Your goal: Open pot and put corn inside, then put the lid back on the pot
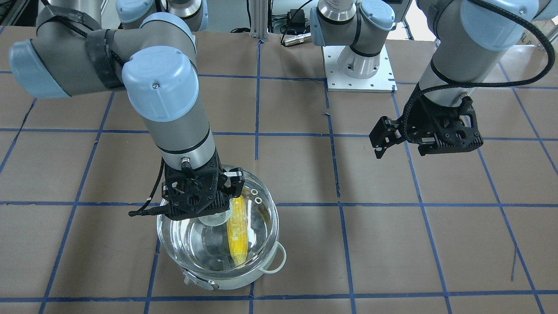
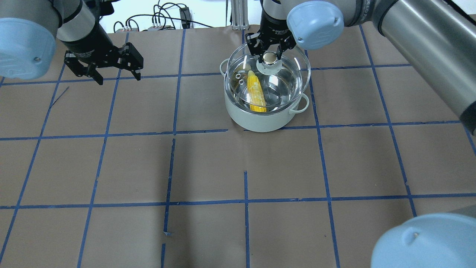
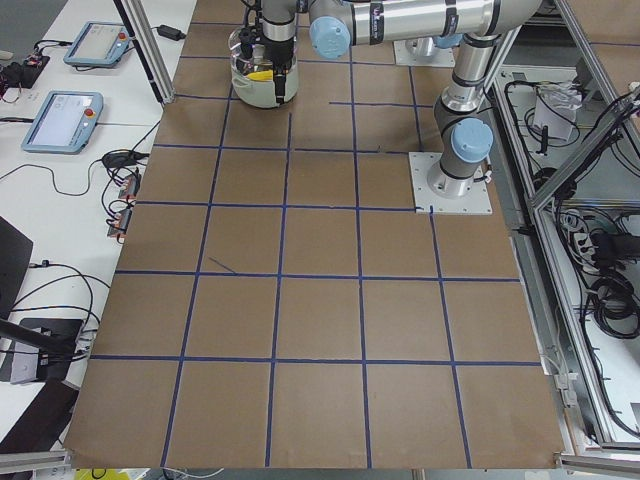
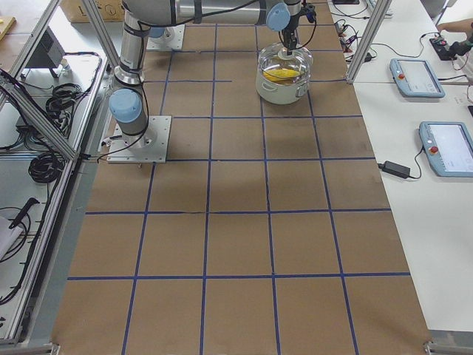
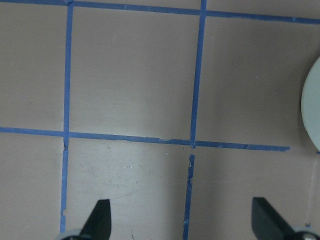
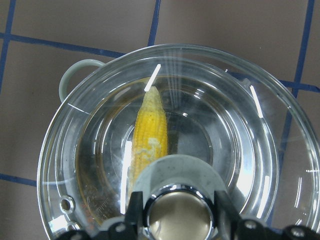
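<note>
Lid [image 2: 288, 74] pinched at its knob [image 6: 179, 215] in the jaws of the right gripper [image 2: 270, 56], hanging just over the pot [image 2: 260, 121], looks not quite seated yet. Corn [image 2: 256, 91] lying inside on the bottom. Left gripper [image 2: 119, 76] parked well apart above the bench [image 2: 223, 167], jaws wide and empty. Last step: probably line up rims, lower, let go.

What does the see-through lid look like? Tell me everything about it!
The lid is round clear glass with a metal rim, two small vent rings and a shiny metal-topped knob on a grey base. The right gripper pinches the knob, holding the lid over the pot. It looks slightly off-centre and not clearly seated. The corn shows through the glass.
</note>
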### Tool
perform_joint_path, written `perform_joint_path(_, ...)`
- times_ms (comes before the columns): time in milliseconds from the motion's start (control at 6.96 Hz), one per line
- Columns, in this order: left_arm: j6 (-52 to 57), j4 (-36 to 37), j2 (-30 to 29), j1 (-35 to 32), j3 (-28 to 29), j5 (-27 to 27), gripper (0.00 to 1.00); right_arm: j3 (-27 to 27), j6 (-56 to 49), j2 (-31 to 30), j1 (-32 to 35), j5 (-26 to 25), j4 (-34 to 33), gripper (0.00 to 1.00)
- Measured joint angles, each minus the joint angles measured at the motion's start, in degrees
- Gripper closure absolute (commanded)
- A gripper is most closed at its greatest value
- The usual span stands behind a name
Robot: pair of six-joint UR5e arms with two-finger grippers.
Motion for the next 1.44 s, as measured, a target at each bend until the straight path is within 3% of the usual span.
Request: perform_joint_path(1436, -0.1, -0.4, -0.4, 0.0, 0.1, 0.1, 0.00, -0.1, 0.0, 2.8, 1.2, 0.3, -0.6, 0.68)
